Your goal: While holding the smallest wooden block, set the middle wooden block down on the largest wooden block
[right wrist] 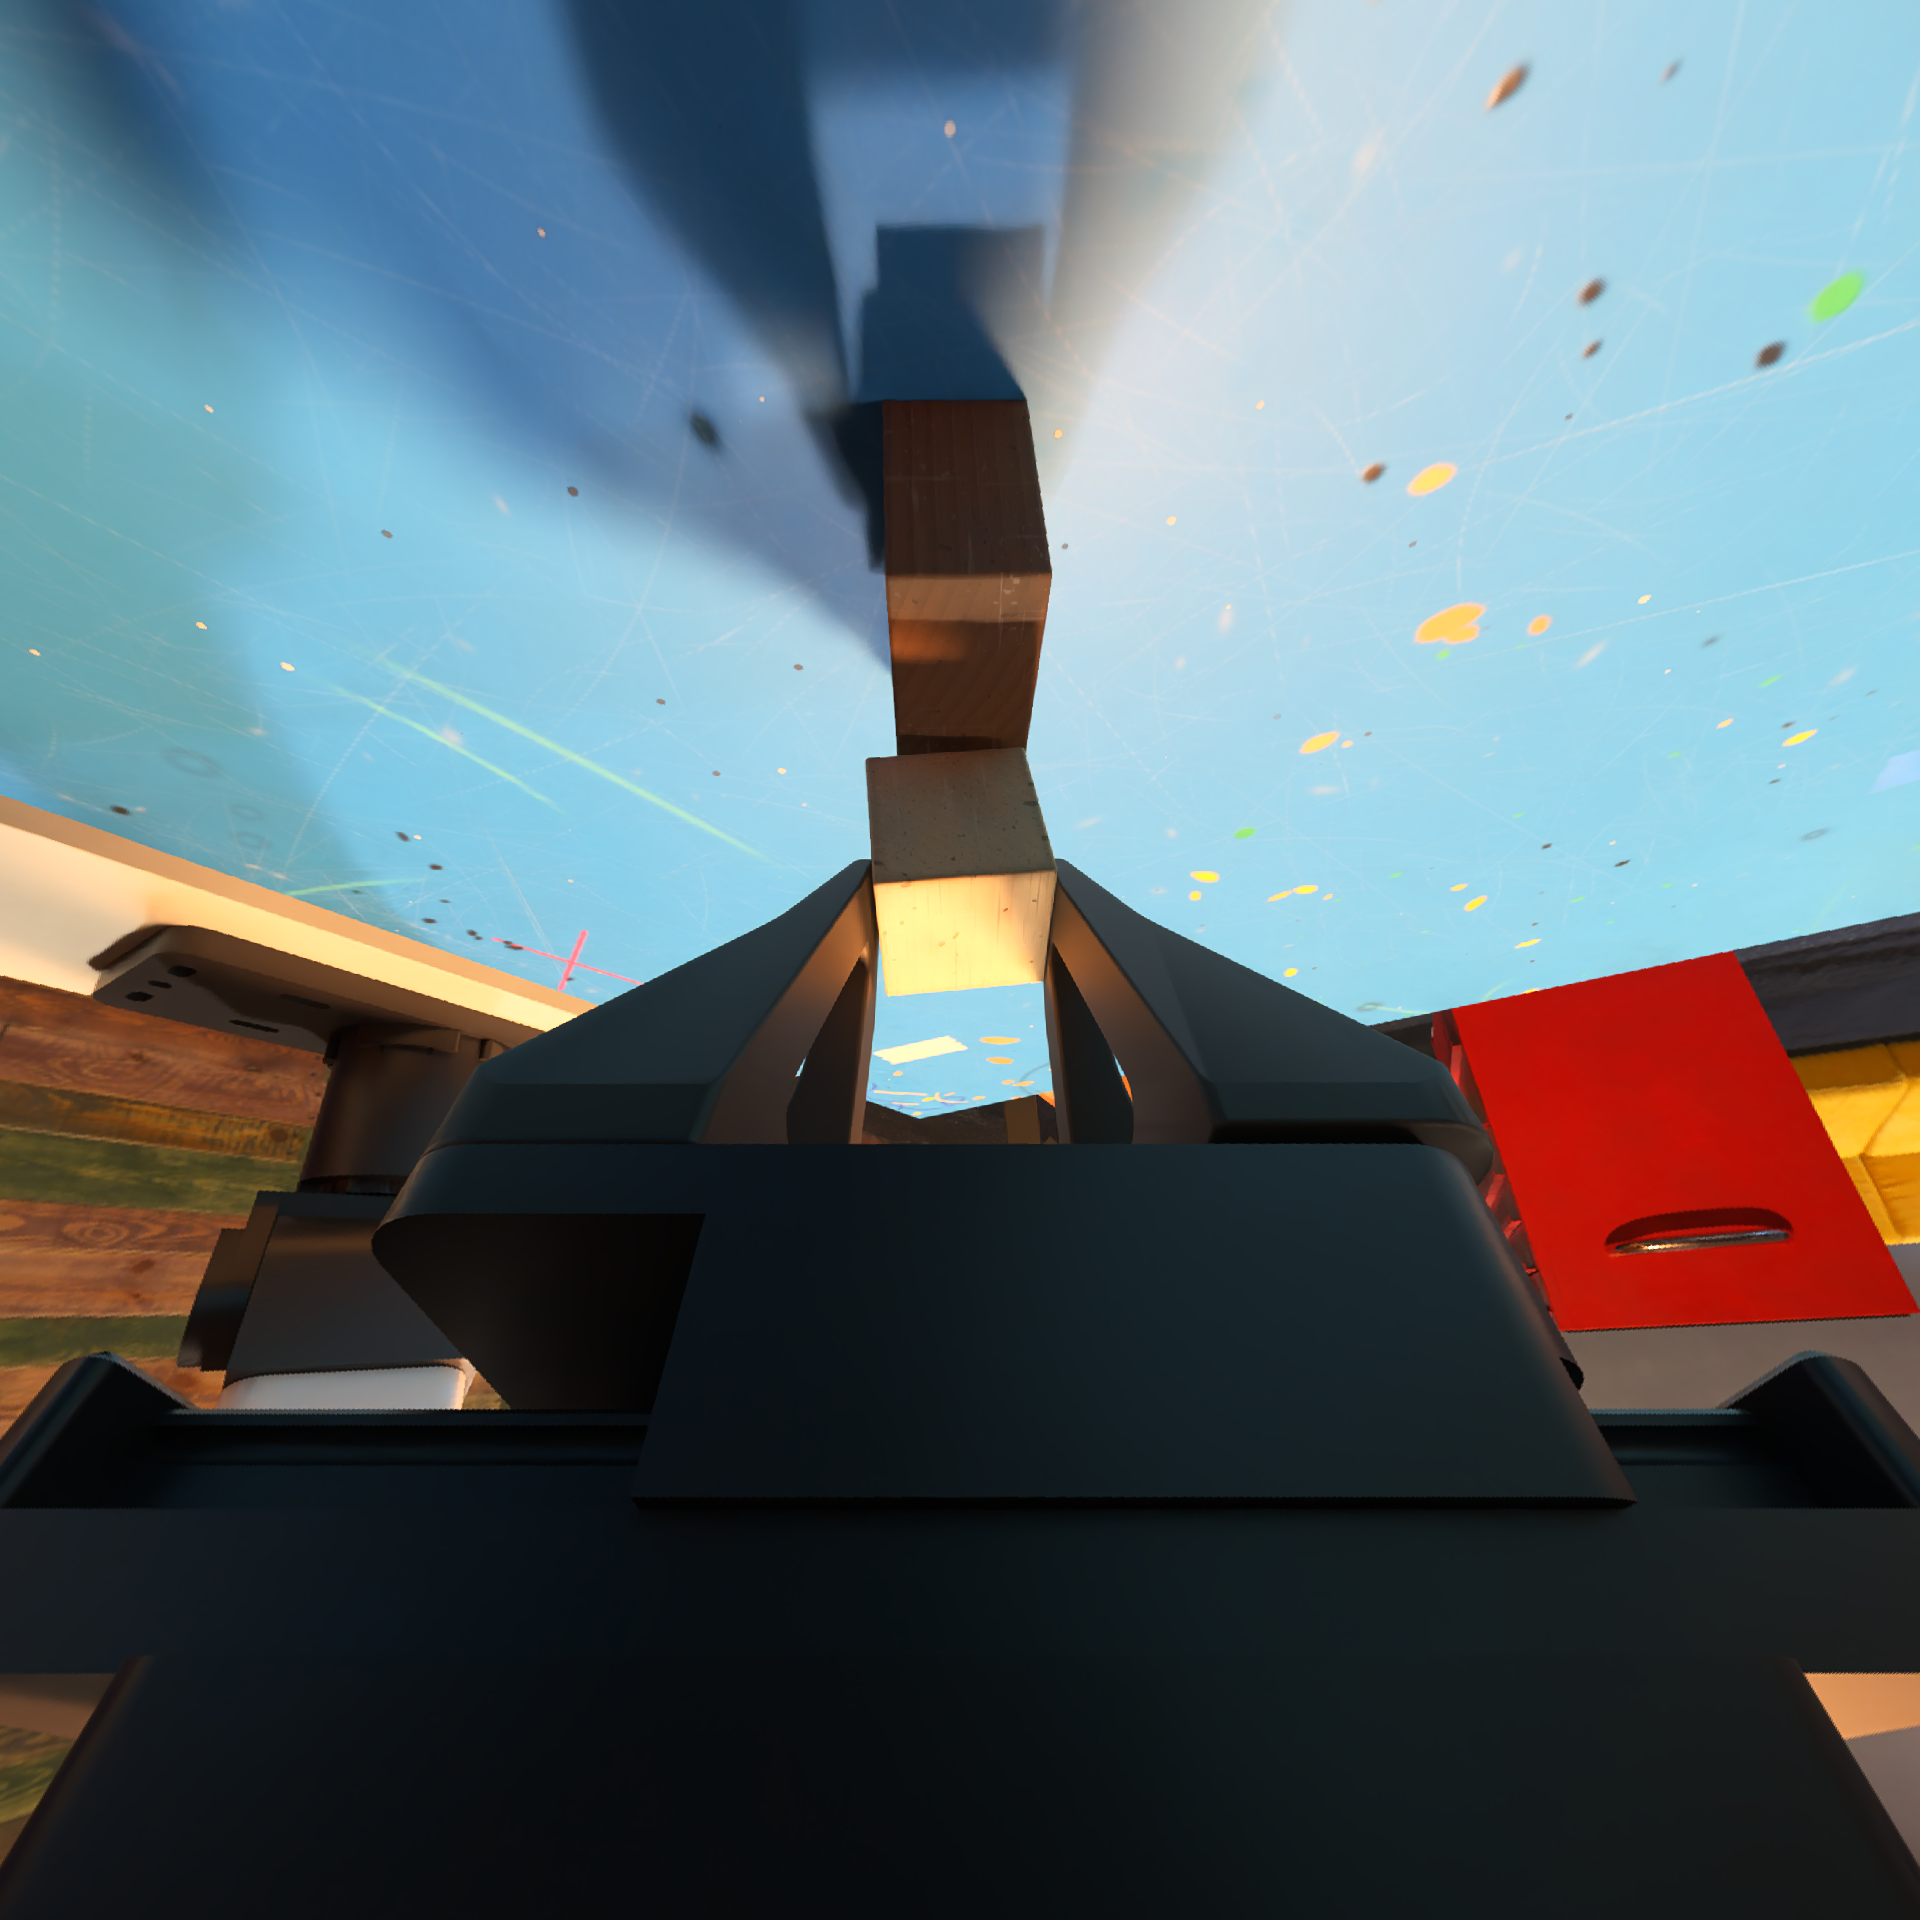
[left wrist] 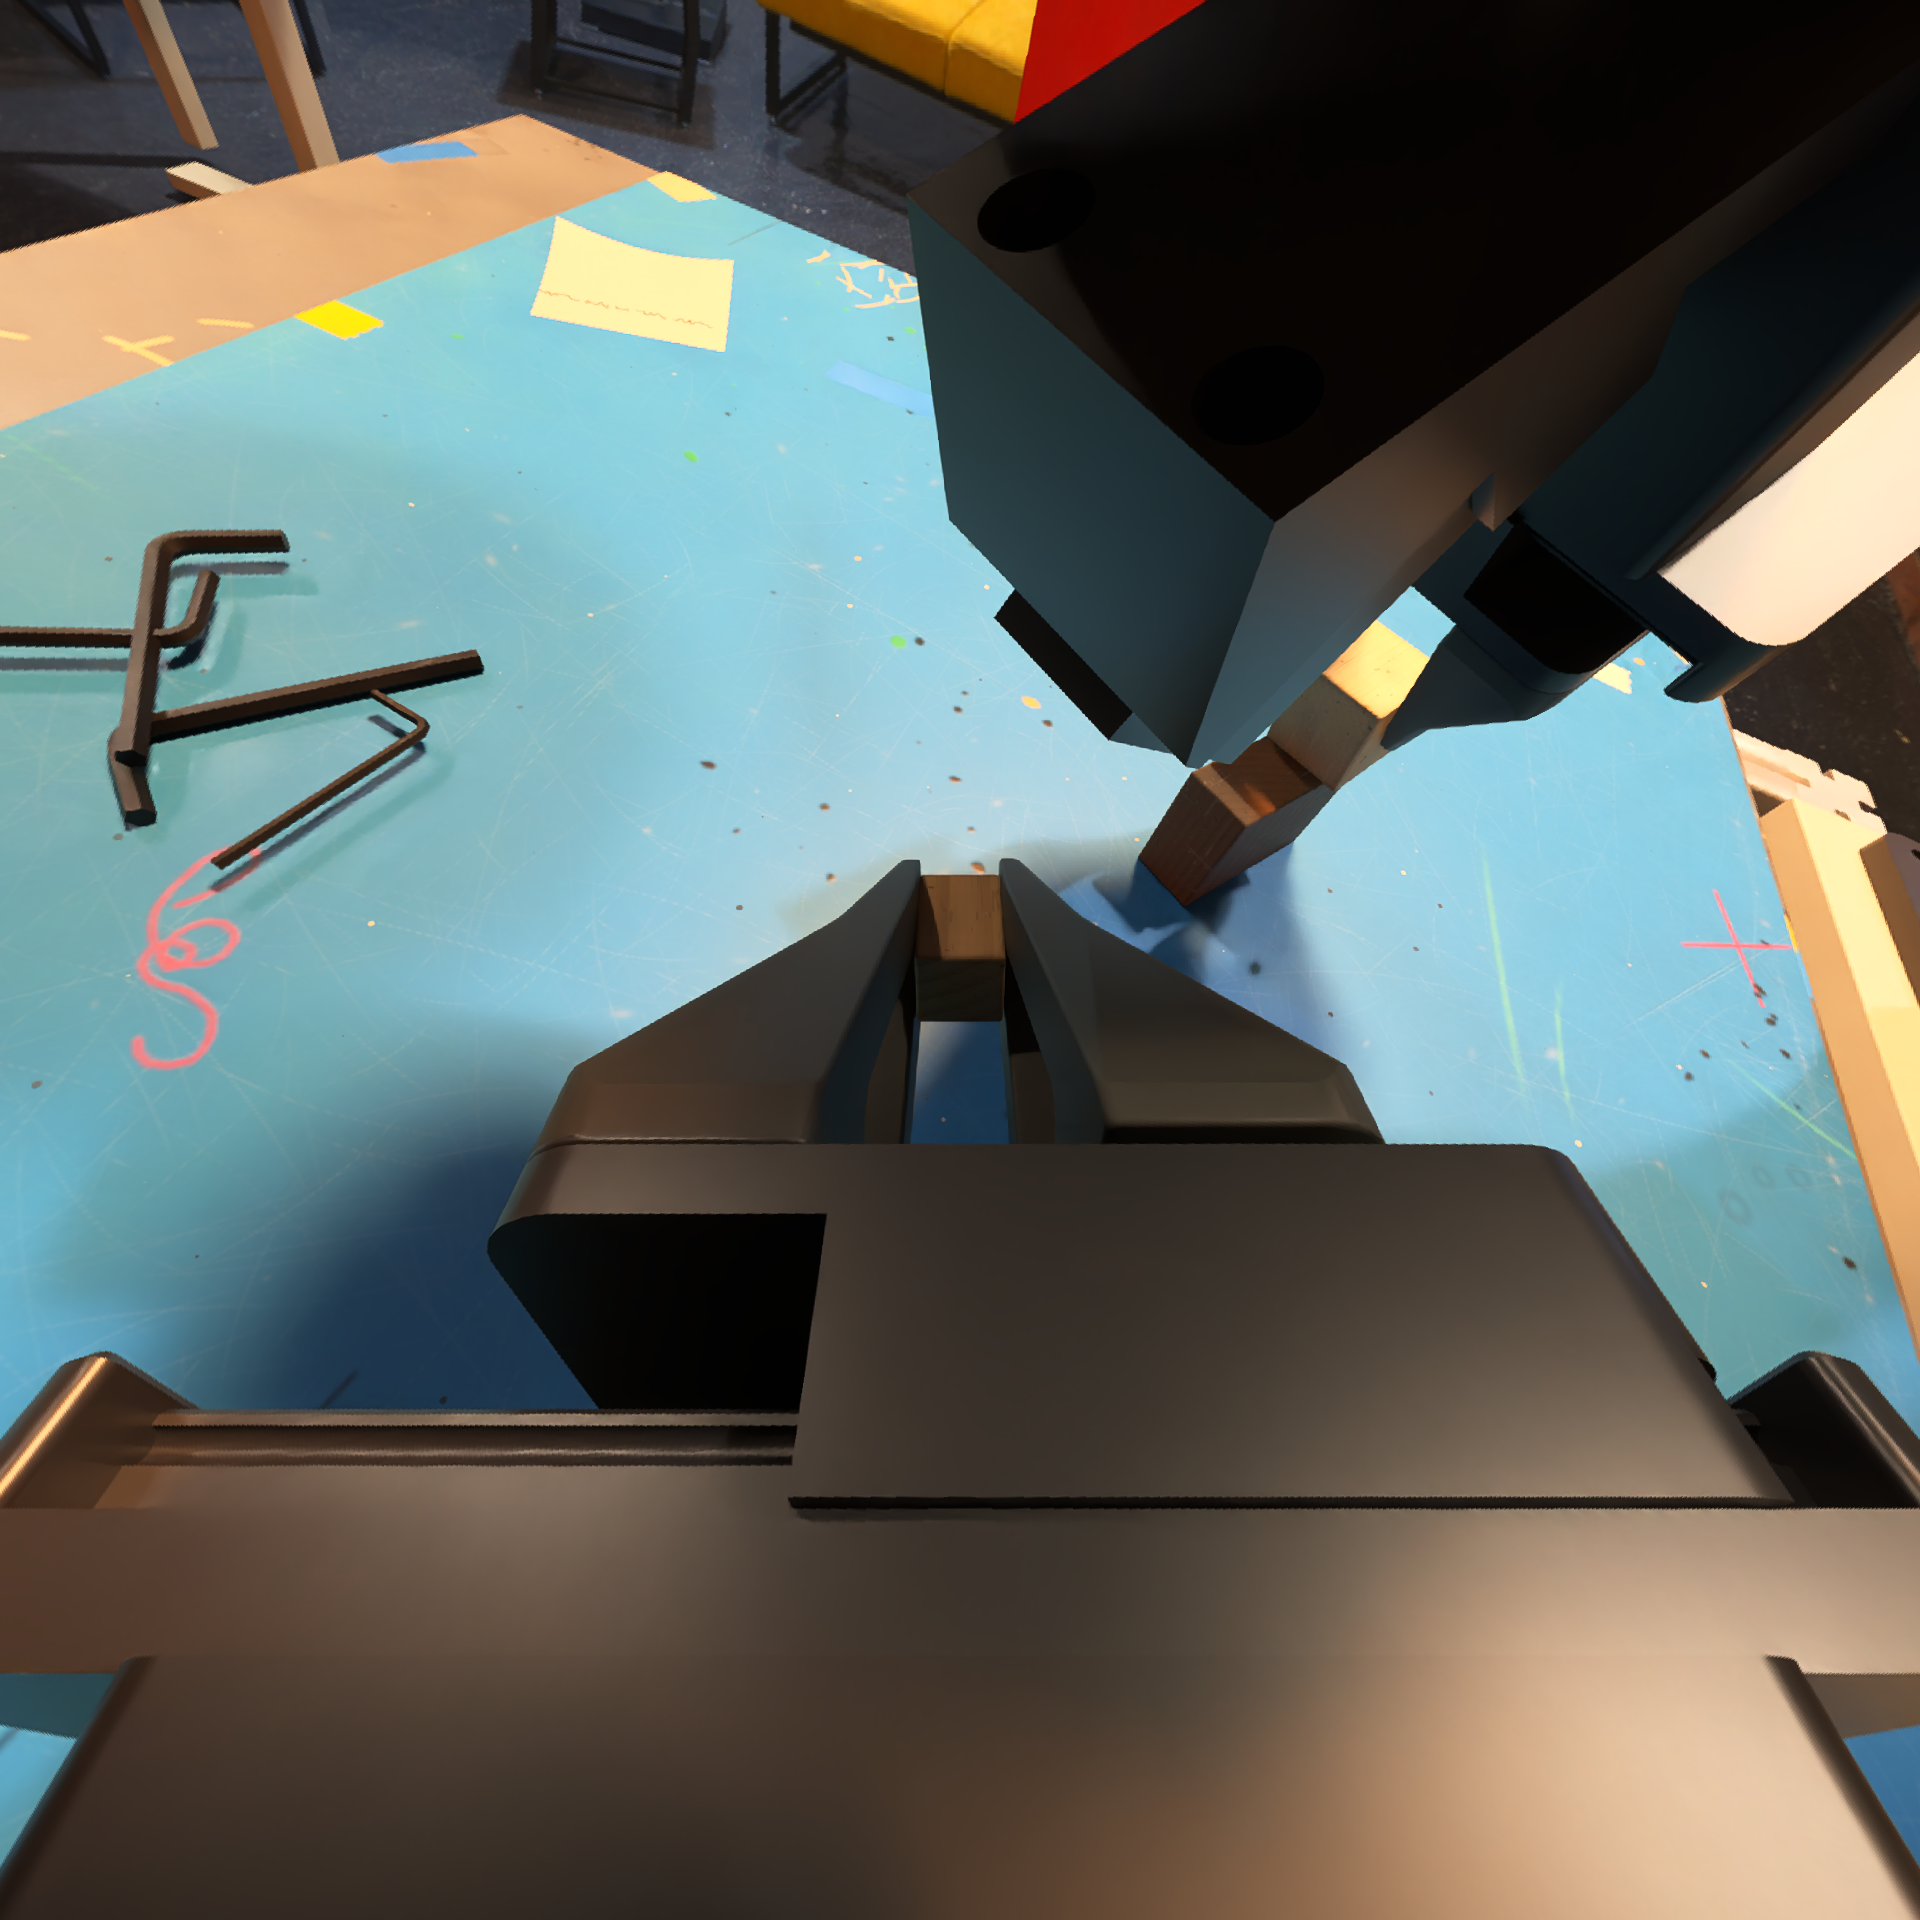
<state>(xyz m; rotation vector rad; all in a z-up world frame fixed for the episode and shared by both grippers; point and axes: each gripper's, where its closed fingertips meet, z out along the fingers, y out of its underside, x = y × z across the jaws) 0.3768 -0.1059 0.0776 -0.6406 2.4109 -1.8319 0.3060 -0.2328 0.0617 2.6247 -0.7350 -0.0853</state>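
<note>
My left gripper (left wrist: 961,914) is shut on the smallest wooden block (left wrist: 961,935), a brown cube held just above the blue table (left wrist: 623,582). My right gripper (left wrist: 1314,743) comes down from the upper right, shut on the middle block (left wrist: 1356,691), which is pale wood. That block is just above the upper end of the largest block (left wrist: 1210,826), dark brown, standing on end on the table. In the right wrist view my right gripper (right wrist: 964,914) clamps the pale block (right wrist: 961,883), and the dark block (right wrist: 966,582) lies straight beyond it.
Several black hex keys (left wrist: 260,686) lie at the left. A yellow paper note (left wrist: 634,286) lies at the far side. A red box (right wrist: 1662,1143) stands off the table's edge. An arm base (right wrist: 343,1091) is mounted at the table's rim (left wrist: 1860,987).
</note>
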